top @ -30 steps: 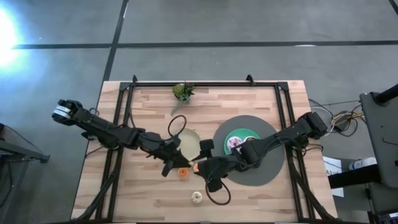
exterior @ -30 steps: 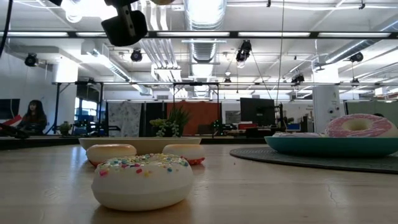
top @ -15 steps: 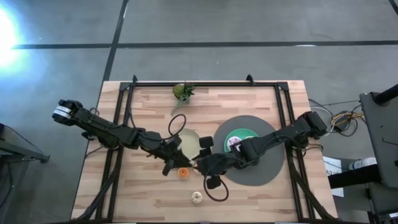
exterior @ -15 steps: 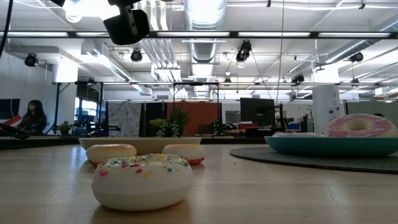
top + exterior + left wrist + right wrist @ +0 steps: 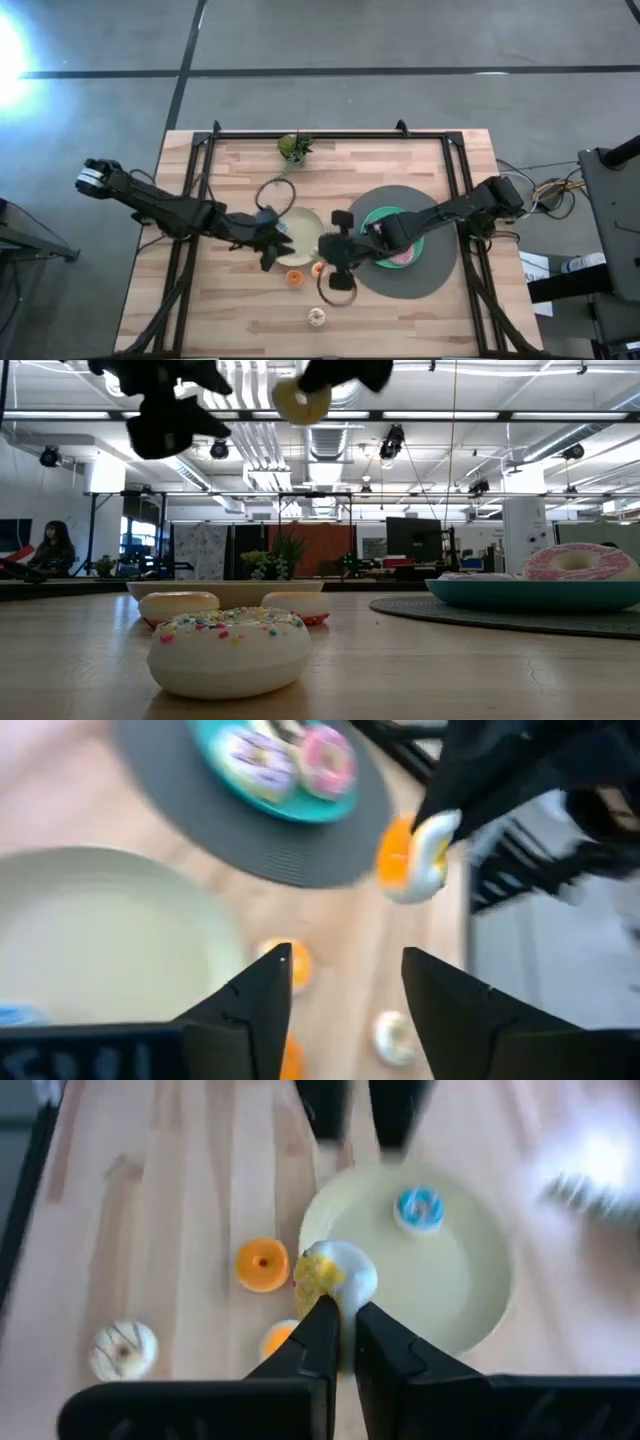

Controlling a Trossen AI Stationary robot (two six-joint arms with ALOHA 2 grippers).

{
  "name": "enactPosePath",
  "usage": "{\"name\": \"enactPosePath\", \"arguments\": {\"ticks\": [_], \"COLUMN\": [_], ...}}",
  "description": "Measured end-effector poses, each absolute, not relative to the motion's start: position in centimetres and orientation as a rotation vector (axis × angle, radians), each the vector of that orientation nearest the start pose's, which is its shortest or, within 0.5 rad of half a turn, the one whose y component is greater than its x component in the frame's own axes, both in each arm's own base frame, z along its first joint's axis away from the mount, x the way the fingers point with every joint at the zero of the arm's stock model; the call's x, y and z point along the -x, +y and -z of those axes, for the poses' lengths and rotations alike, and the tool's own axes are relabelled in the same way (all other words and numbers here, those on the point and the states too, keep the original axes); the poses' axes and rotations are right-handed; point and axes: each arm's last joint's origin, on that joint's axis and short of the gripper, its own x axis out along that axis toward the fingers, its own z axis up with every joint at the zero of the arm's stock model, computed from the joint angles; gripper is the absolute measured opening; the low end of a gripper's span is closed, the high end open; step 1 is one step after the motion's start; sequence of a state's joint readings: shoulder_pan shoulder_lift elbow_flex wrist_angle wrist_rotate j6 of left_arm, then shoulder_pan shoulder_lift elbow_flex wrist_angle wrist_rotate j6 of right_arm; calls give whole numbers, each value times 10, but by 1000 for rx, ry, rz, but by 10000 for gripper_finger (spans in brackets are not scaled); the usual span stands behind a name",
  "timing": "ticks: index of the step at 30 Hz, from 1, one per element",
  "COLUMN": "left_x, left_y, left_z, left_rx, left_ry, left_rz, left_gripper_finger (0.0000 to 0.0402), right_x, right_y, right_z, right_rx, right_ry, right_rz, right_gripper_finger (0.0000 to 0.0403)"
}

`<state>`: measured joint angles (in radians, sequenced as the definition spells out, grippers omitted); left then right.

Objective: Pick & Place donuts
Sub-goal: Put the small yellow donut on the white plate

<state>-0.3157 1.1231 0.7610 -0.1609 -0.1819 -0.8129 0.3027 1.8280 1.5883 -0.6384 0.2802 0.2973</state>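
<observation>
My right gripper (image 5: 342, 1308) is shut on a small donut (image 5: 335, 1275), yellow and orange with a white side, held high above the table just off the beige plate's (image 5: 303, 226) near right edge. The low view shows that donut (image 5: 302, 402) on edge, its hole toward the camera. My left gripper (image 5: 345, 990) stands open over the beige plate, facing the held donut (image 5: 415, 855) with a gap between. A blue mini donut (image 5: 420, 1208) lies in the beige plate. Orange donuts (image 5: 262, 1266) and a cream sprinkled donut (image 5: 230, 650) lie on the wood. My right gripper pinches the donut's rim (image 5: 338, 1294) between its two fingertips. The fingers come slanting down from the table's right side. The donut stands on edge beyond the fingertips, lifted well clear of the table.
A teal plate (image 5: 412, 222) on a round dark mat (image 5: 432, 280) at the right holds a pink donut (image 5: 580, 563) and others. A small potted plant (image 5: 293, 148) stands at the far edge. Black frame rails run along the table's left and right sides.
The small donut has passed from my left gripper to my right one. My left gripper has let go and drawn back toward the table's far left, over the beige plate. My right gripper has shut on the donut, rolled, and moved slightly toward the far edge.
</observation>
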Motion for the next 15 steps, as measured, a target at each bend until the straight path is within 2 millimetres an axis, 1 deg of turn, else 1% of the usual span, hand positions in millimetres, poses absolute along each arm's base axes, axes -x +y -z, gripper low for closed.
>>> {"name": "enactPosePath", "arguments": {"ticks": [2, 5, 9, 13, 15], "left_x": [-216, -201, -186, -174, -169], "left_y": [-70, -74, -80, -87, -90], "left_z": [-269, -280, -289, -290, -288], "left_rx": [644, 638, 655, 651, 647], "left_ry": [513, 455, 401, 400, 424], "left_rz": [-127, -144, -148, -163, -171], "left_gripper_finger": [170, 170, 170, 169, 169], "right_x": [-391, -405, -427, -448, -458], "right_y": [97, 79, 58, 31, 19], "right_z": [-274, -253, -230, -195, -186], "right_rx": [-162, -267, -440, -511, -525], "right_ry": [871, 892, 905, 963, 966], "right_rz": [140, 207, 177, 204, 227], "right_gripper_finger": [15, 17, 17, 17, 17]}}
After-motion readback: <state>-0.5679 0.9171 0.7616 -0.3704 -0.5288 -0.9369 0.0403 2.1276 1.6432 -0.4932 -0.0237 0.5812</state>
